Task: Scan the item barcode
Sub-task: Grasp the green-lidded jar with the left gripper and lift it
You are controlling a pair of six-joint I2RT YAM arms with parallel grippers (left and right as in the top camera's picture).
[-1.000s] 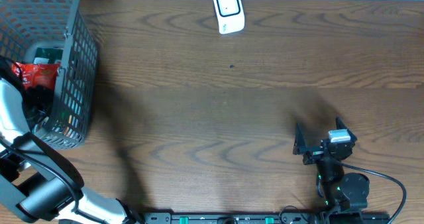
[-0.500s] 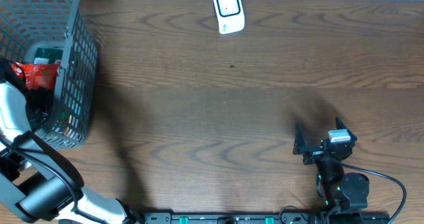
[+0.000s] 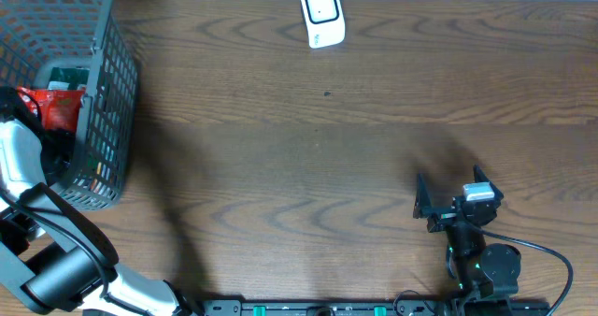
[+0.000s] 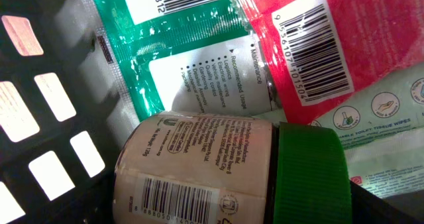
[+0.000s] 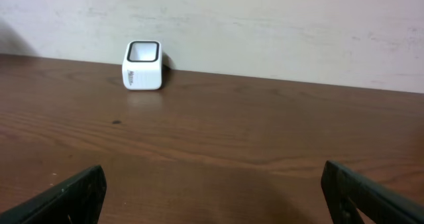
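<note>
Two arms work at a dark brown wooden table [image 3: 280, 166], and a grey plastic mesh basket [image 3: 112, 92] stands at its far left corner. The left arm [image 3: 19, 157] reaches down into this basket; the left gripper is among the goods there, its jaws wide apart. In the left wrist view, a round jar with a beige paper label [image 4: 199, 164] and a green screw lid [image 4: 311, 177] lies on its side inside the basket, just in front of the camera, with a black barcode [image 4: 175, 197] facing up on the label. Behind the jar lie a green foil packet [image 4: 179, 52], a red foil packet [image 4: 311, 45] with its own barcode, and a pale green tissue pack [image 4: 384, 118], all touching each other. The small white box-shaped scanner [image 3: 322, 15] stands at the far edge of the table, well apart from the basket. The right gripper [image 5: 212, 174] hovers near the front right side, its jaws wide apart with nothing between them, pointing toward the scanner
</note>
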